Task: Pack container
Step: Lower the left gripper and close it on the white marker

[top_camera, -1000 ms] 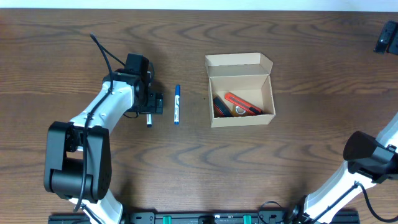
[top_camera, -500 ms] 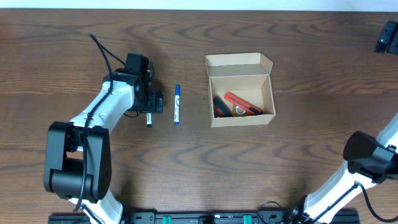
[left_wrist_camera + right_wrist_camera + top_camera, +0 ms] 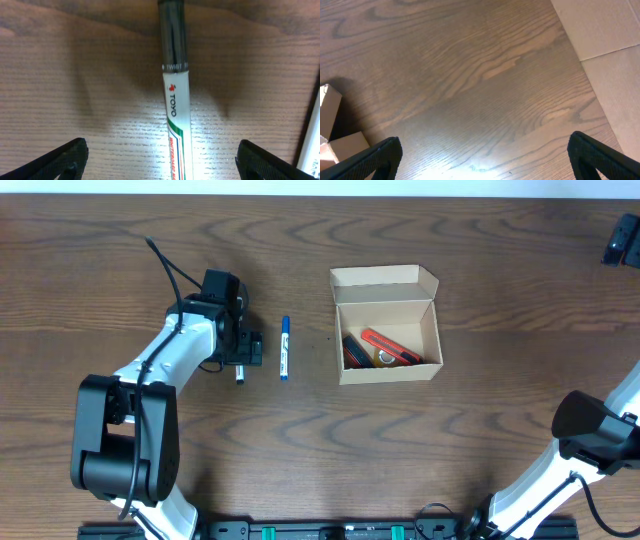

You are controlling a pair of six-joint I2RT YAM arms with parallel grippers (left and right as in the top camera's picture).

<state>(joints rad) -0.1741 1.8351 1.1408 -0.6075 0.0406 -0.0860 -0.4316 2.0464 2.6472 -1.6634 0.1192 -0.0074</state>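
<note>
Dark wood table [image 3: 480,430] is topped by the open container [image 3: 388,284], a red marker [image 3: 392,347] inside. Left of it lie a blue marker [image 3: 285,348], then a white marker [image 3: 176,107] straddled by the spread left gripper [image 3: 242,352]. The right gripper [image 3: 485,162] is likewise spread, far right.

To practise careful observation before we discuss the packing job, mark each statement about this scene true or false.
1. The container has its lid open. True.
2. The blue marker lies inside the container. False: it lies on the table, between the left gripper and the container.
3. The left gripper is open, with a black-capped marker between its fingers. True.
4. The right gripper holds a marker. False: it is open and empty above the table.
</note>
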